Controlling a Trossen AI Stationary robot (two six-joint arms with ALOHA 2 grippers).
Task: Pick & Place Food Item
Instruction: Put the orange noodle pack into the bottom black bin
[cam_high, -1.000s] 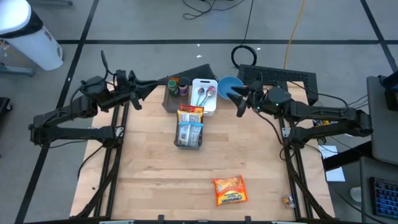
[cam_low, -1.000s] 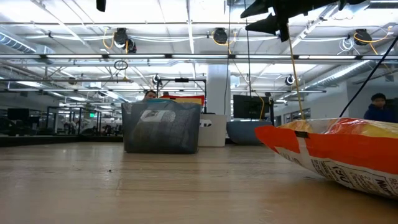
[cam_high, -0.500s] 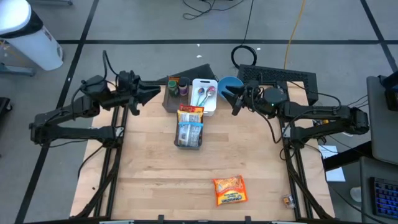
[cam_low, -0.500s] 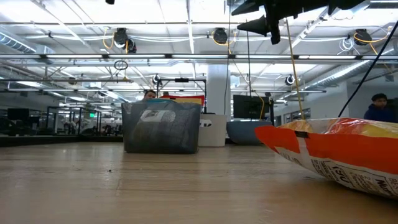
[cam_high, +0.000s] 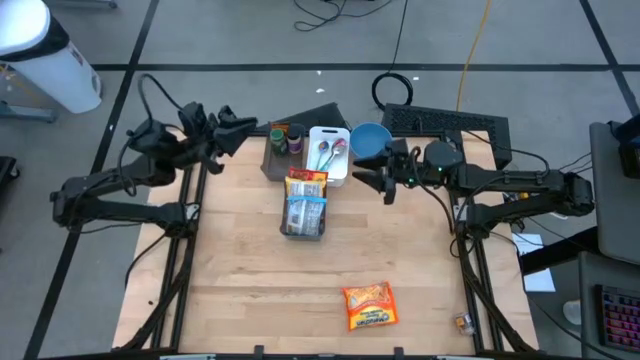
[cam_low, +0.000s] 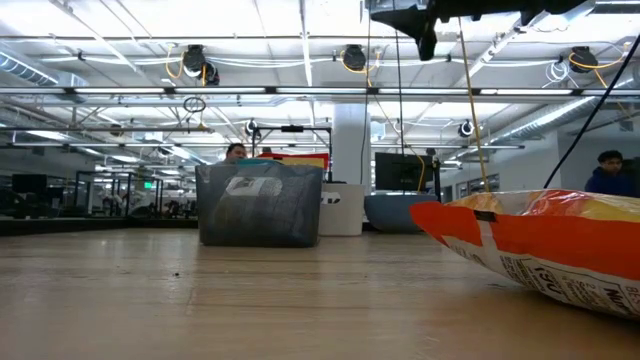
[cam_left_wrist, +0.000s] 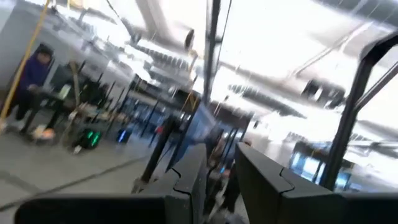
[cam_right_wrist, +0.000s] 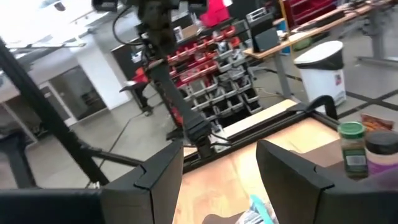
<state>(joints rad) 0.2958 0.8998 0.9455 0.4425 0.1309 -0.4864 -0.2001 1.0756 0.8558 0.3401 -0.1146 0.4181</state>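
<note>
left gripper lifted back, narrow gap, empty | right gripper shifted nearer, parted, empty

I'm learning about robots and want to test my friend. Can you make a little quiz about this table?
1. True or false: the orange snack bag lies inside the mesh basket.
2. What is the right gripper holding? A) a spoon B) nothing C) the blue bowl
3. Fill in: the two spice jars stand in a dark tray beside the white ____ that holds spoons.

Key: 1 false, the bag lies alone on the table's near side. 2 B, its fingers are open and empty. 3 tray.
</note>
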